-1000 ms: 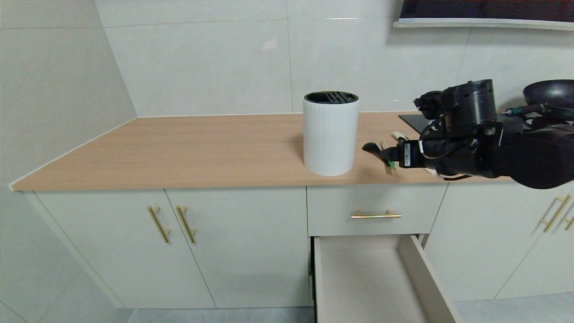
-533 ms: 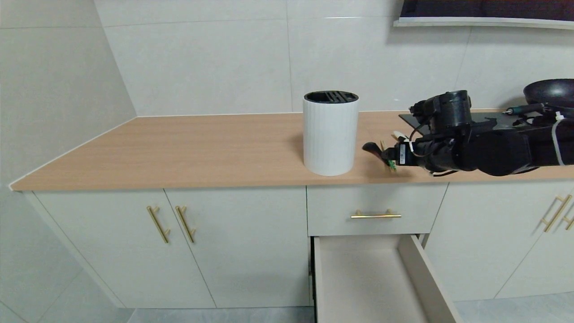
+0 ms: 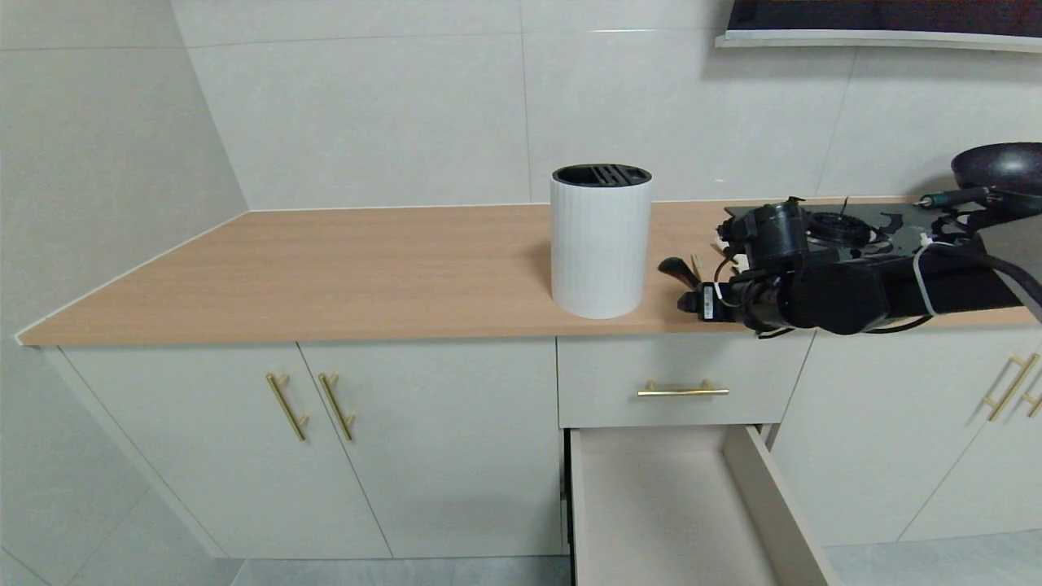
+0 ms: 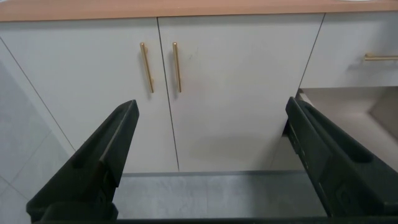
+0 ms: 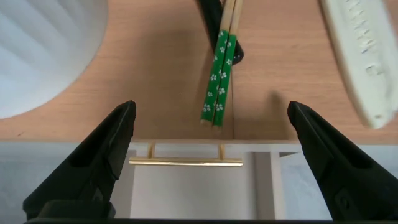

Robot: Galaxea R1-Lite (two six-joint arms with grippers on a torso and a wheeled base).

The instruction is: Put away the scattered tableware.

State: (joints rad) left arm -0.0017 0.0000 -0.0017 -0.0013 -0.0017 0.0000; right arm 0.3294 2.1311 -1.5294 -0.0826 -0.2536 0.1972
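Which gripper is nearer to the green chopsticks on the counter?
Right. The right gripper hangs just above the chopsticks; the left gripper is low, facing the cabinet doors.

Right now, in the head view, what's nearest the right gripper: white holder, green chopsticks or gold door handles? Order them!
1. Green chopsticks, on the counter just beyond the right gripper.
2. White holder, on the counter, leftward.
3. Gold door handles, far left, below the counter.
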